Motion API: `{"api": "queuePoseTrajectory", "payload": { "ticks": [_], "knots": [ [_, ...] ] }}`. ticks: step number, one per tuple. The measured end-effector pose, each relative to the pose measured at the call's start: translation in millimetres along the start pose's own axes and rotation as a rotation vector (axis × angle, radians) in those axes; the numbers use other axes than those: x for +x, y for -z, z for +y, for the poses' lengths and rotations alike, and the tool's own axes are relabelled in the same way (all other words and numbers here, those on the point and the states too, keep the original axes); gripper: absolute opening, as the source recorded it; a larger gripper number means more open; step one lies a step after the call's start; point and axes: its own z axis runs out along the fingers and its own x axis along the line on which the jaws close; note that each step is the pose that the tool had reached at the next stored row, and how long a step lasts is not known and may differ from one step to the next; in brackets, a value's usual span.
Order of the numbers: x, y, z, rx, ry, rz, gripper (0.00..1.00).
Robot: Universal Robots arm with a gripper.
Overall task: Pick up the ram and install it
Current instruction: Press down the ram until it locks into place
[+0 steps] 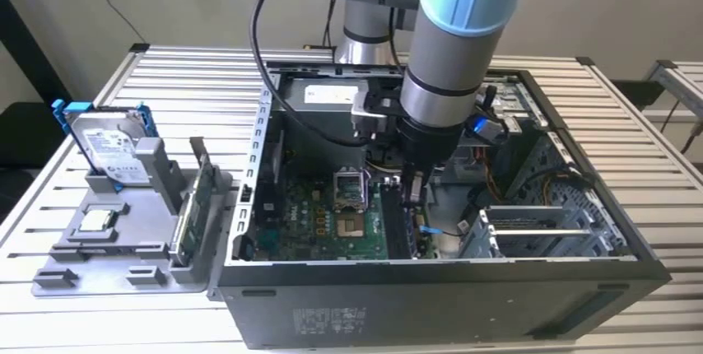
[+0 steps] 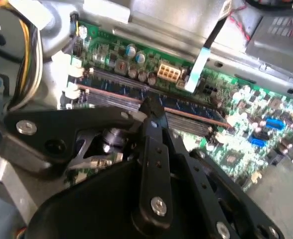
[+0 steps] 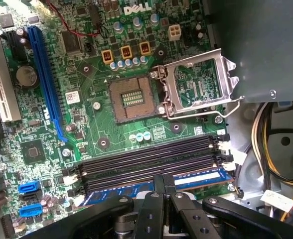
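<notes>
The ram [image 3: 199, 178] is a long dark stick with a blue face, lying in the outermost of the black memory slots [image 3: 146, 159] on the motherboard; it shows in both wrist views [image 2: 186, 105]. My gripper [image 3: 163, 185] is down inside the computer case [image 1: 439, 288], its black fingers shut together. Their tips [image 2: 151, 107] rest on the stick's upper edge near its middle and hide that part. In the exterior view the gripper [image 1: 412, 197] hangs straight down over the slots.
The open CPU socket [image 3: 131, 98] and its raised metal frame [image 3: 199, 82] lie beside the slots. Yellow and black cables [image 3: 271, 134] run near the slot ends. Left of the case, a grey fixture [image 1: 121, 247] holds a hard drive [image 1: 110, 144] and a green card [image 1: 193, 214].
</notes>
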Motion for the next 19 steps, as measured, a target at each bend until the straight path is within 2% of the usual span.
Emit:
{"api": "queuePoseTrajectory", "payload": {
  "ticks": [3,7,15,17,18,19],
  "knots": [
    [0.1,6.8,0.0,-0.0025,0.000,-0.0025,0.11],
    [0.2,9.5,-0.1,-0.0044,0.000,-0.0065,0.11],
    [0.2,9.6,-0.1,-0.0045,0.002,-0.0069,0.12],
    [0.2,9.5,-0.1,-0.0046,0.002,-0.0069,0.24],
    [0.2,9.6,-0.1,-0.0046,0.002,-0.0068,0.24],
    [0.2,9.5,-0.1,-0.0045,0.003,-0.0069,0.30]
  ]
}}
